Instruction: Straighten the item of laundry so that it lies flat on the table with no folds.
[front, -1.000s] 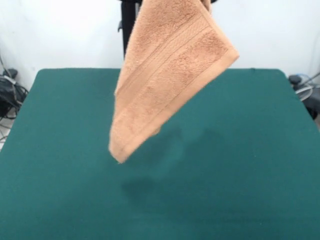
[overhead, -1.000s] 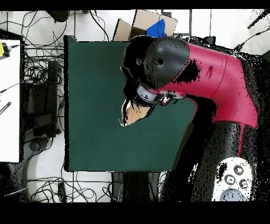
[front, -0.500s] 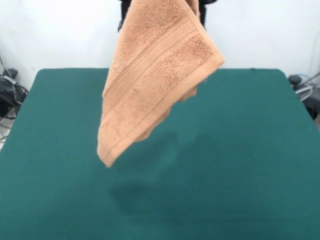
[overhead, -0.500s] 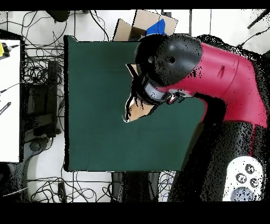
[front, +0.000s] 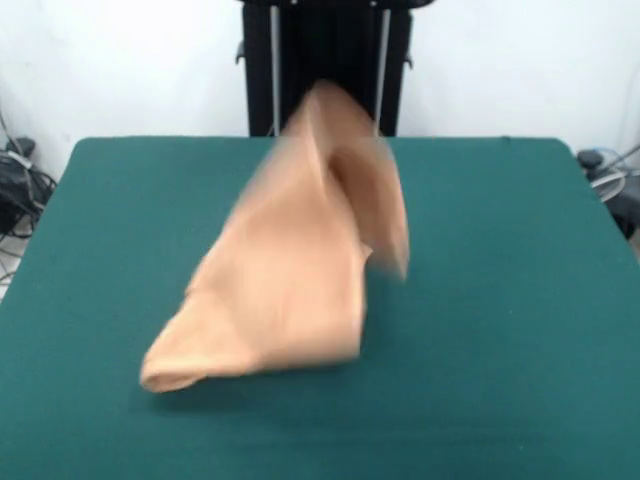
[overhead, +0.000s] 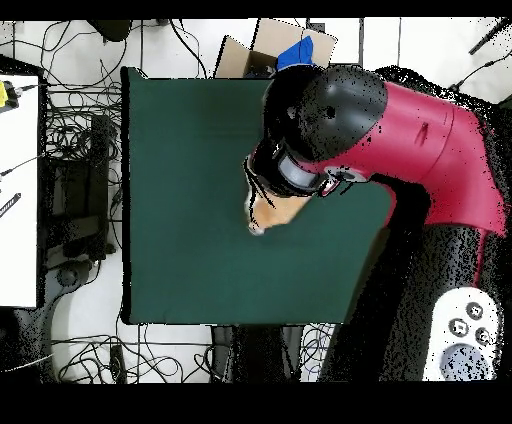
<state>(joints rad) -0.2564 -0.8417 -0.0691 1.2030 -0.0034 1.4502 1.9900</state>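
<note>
1. Front view first: the towel (front: 285, 285) is a peach-orange blur over the middle of the green table (front: 520, 300). Its low corner sits down toward the near left, and its peak stands up toward the far edge. It is crumpled and folded over itself, nowhere near flat.
2. I cannot tell whether the low corner is touching the cloth or just above it; the blur hides that.
3. No arm shows in this view, and no pincer either. Only a black stand (front: 325, 65) rises behind the table against the white wall.
4. Overhead view now, and here the arm (overhead: 400, 140) fills the picture, red and black, bent across the table's right-hand side.
5. Its round black head covers most of the towel. Only a small orange wedge (overhead: 268, 212) pokes out beneath it, over the green near the table's middle.
6. The pincer is buried under that head, so wide or narrow, I cannot tell, but it has opened and is no longer gripping.
7. Off the table, this view adds tangled cables (overhead: 80, 150) on the floor at the left and a cardboard box (overhead: 275, 50) past the top edge.
</note>
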